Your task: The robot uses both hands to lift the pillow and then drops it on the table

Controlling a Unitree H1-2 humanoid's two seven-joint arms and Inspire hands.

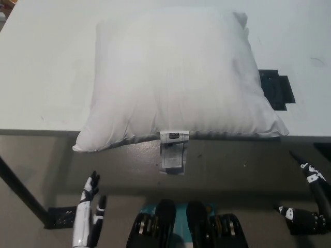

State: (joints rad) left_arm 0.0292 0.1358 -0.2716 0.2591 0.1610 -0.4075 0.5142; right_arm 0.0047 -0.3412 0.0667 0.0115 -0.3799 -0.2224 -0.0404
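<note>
One white pillow (178, 77) lies at the bench's (46, 67) near edge, its tag (172, 152) hanging over; the print is too small to read. Left hand (89, 212) and right hand (310, 199) hang below the edge, fingers apart, empty.

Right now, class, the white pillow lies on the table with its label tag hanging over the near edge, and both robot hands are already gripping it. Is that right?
Not quite. The head view shows the pillow on the table, tag over the near edge, but neither hand touches it: the left hand and right hand hang below the table edge, apart from the pillow.
</note>
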